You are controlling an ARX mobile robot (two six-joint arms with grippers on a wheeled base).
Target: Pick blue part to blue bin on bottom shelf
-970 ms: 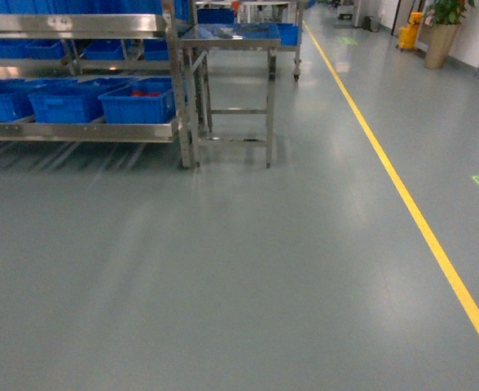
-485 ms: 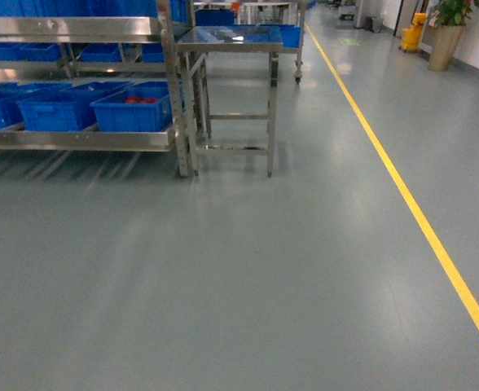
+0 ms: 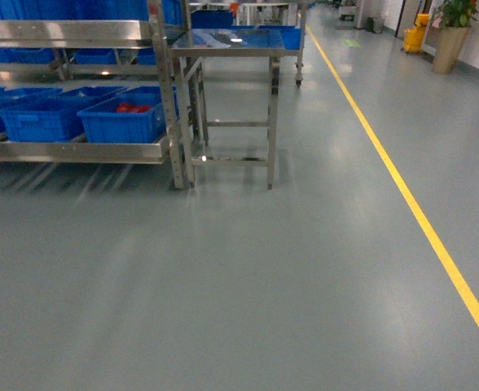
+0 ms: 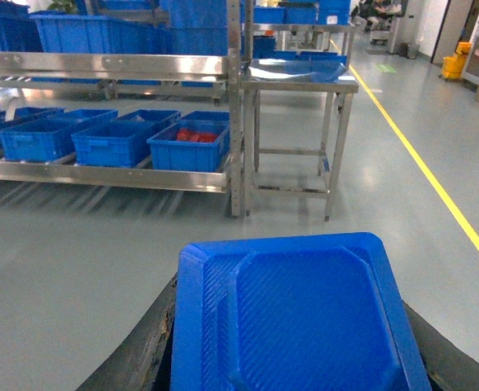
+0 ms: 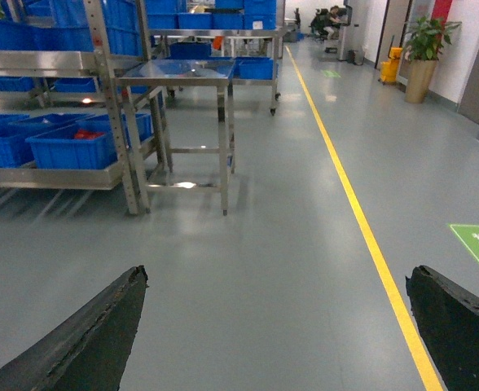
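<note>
Transport step: left tool (image 4: pixel 292 358) grasps the flat blue plastic part (image 4: pixel 296 314); right tool (image 5: pixel 276 334) released, empty. Next, approach the far-left steel bottom shelf (image 3: pixel 76 151).

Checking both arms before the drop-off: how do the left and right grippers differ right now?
The left gripper has a blue part between its fingers, filling the lower part of its wrist view; the right gripper holds nothing. Its fingers stand wide apart over bare floor. Neither shows in the head view. Both face ahead, with the rack's bottom shelf off to the left.
</note>
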